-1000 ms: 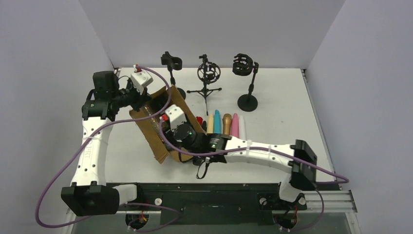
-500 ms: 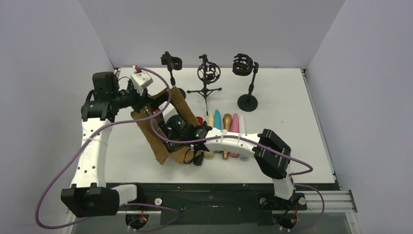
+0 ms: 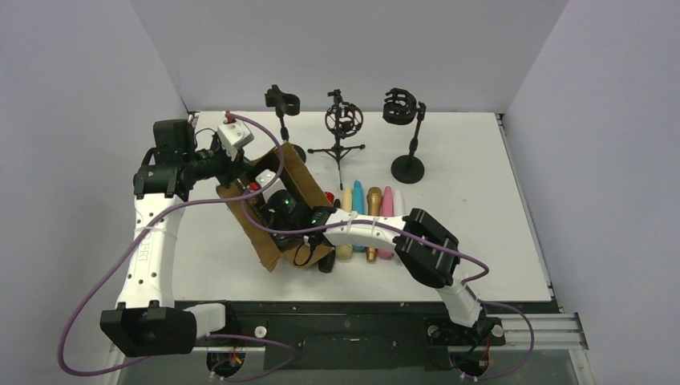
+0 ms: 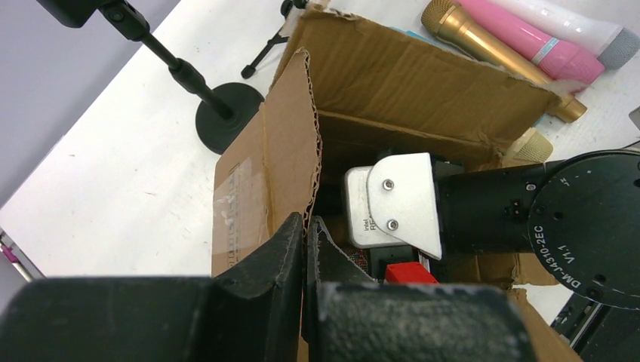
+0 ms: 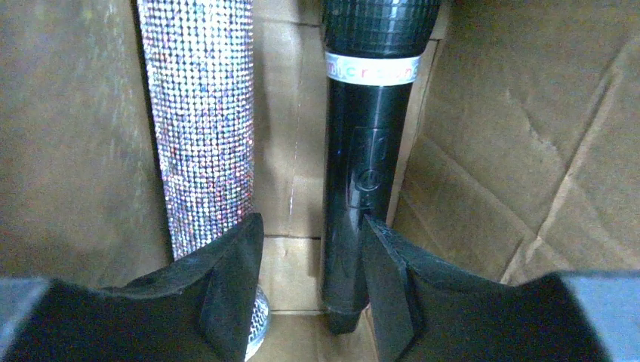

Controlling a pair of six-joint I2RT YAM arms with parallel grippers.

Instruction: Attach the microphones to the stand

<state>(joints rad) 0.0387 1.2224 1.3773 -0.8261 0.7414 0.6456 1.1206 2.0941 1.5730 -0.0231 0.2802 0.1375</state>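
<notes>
Where the left arm ends: the left pincer [image 4: 306,230] has its fingers pressed together on the torn edge of an upright flap of the cardboard box [image 4: 392,75], on the side of the box nearest that arm.
Right arm: it bends across the counter [image 3: 481,200] and dips into the box. The right pincer [image 5: 311,226] is inside with its fingers apart, clamped on nothing.
Inside the box: the black microphone [image 5: 361,151] lies on the cardboard floor, with its handle in the gap between the right pincer's fingers. It is close against one finger, though contact cannot be told.
Beside it: the glittery silver microphone [image 5: 200,113] lies parallel, outside that gap and partly behind the other finger.
Row on the counter: the red microphone [image 3: 329,197], cream microphone [image 3: 346,199], teal microphone [image 3: 358,196], gold microphone [image 3: 374,196], pink microphone [image 3: 387,200] and white microphone [image 3: 398,202] lie side by side just right of the box. Their middles are partly hidden under the right arm.
Far edge: the clip stand [image 3: 282,100], tripod stand [image 3: 343,120] and round-base stand [image 3: 403,108] stand upright behind the box and the row.
</notes>
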